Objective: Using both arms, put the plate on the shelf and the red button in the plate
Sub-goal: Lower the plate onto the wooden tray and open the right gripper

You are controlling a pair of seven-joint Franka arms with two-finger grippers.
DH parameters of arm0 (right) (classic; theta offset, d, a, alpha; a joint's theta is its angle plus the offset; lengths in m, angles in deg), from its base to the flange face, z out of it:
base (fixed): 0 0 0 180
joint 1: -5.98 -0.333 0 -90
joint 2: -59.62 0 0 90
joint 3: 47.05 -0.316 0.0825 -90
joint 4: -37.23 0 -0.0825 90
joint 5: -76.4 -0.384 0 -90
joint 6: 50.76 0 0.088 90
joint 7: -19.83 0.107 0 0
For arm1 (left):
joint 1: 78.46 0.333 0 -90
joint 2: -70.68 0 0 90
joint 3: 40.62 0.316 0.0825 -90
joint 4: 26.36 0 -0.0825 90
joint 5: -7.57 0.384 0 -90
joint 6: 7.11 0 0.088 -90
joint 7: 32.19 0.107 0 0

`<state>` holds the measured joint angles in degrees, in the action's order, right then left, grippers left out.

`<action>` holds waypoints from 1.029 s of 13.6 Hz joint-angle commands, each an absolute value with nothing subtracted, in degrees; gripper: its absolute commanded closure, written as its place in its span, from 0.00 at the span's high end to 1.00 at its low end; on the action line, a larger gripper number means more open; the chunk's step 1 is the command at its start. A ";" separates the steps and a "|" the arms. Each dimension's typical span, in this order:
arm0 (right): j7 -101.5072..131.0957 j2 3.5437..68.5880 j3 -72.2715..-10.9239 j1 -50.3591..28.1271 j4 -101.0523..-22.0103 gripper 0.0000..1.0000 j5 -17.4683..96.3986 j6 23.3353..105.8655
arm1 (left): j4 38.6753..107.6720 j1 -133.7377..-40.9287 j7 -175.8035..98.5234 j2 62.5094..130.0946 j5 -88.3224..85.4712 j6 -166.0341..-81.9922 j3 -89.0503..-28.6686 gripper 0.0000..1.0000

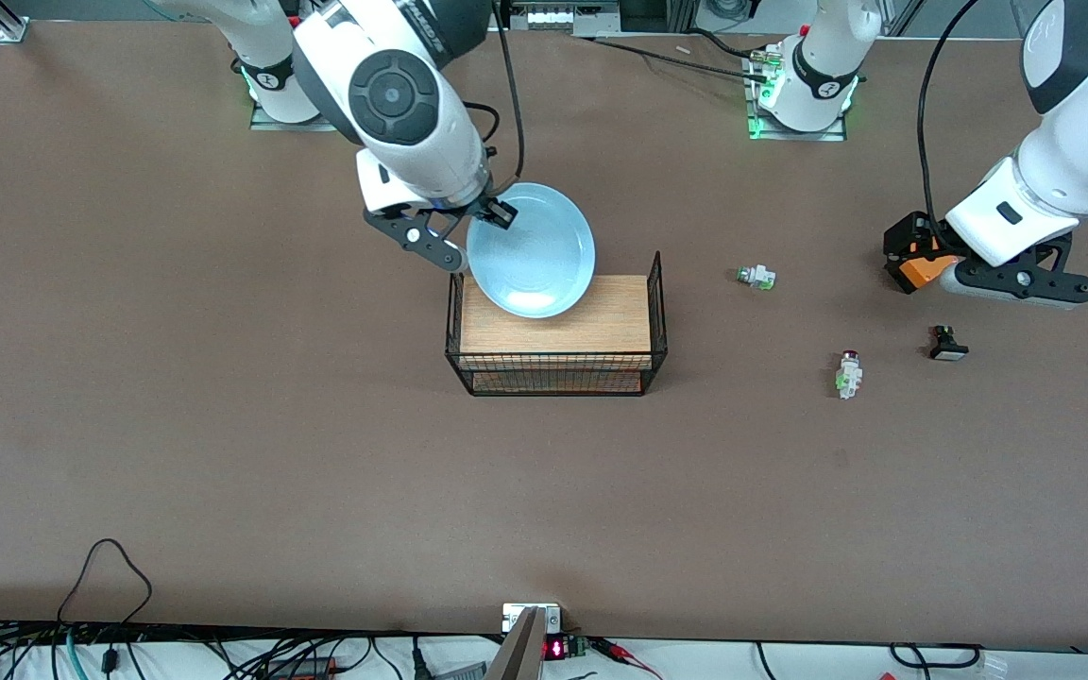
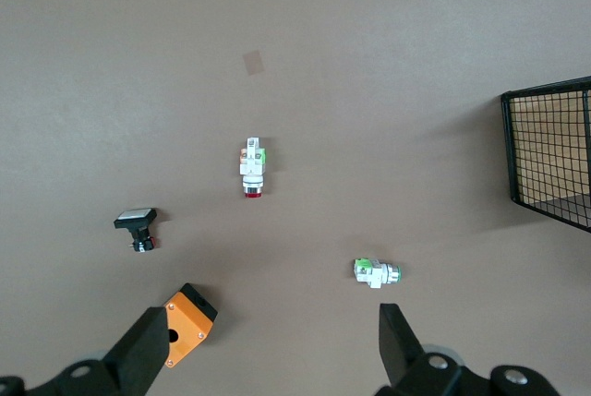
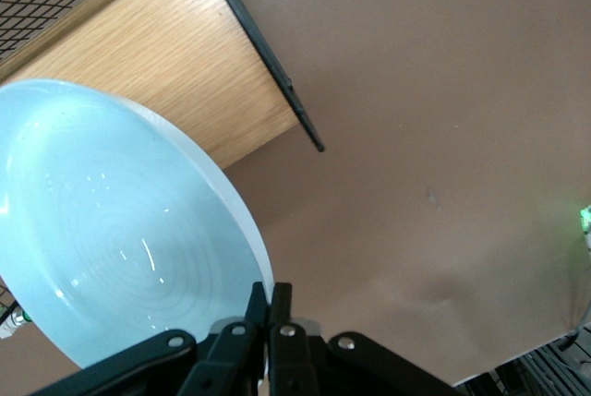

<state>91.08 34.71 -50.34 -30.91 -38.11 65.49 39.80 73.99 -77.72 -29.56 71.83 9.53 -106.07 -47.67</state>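
Note:
The pale light-blue plate [image 1: 533,250] is tilted over the part of the wire rack [image 1: 659,312] farther from the front camera. My right gripper [image 1: 495,213] is shut on the plate's rim; in the right wrist view [image 3: 280,293] the plate [image 3: 111,230] fills one side. The red button [image 1: 849,372] lies on its side on the table toward the left arm's end, and shows in the left wrist view [image 2: 252,169]. My left gripper [image 1: 1016,281] is open and empty, up over the table above an orange box; in its wrist view [image 2: 272,350] the fingers stand wide apart.
A wooden board [image 1: 620,321] tops the rack. A white-green part without a red cap [image 1: 756,277] lies between the rack and the left gripper. A black part with a white face [image 1: 947,344] lies beside the red button. An orange and black box [image 1: 922,263] sits under the left gripper.

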 commanded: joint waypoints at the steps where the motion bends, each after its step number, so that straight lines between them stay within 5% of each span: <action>1: 94.17 33.78 -49.86 -32.42 -38.62 0.00 66.29 43.71 | 72.07 -77.58 -28.41 72.61 9.41 -104.58 -47.74 1.00; 14: 98.58 26.05 -49.86 -34.89 -38.71 0.00 72.00 56.73 | 72.07 -77.93 -28.41 72.61 9.41 -104.50 -47.83 1.00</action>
<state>96.99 26.45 -50.26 -34.38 -38.70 69.73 54.44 73.95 -77.74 -29.56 71.84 9.53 -105.94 -47.71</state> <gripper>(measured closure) 0.974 0.000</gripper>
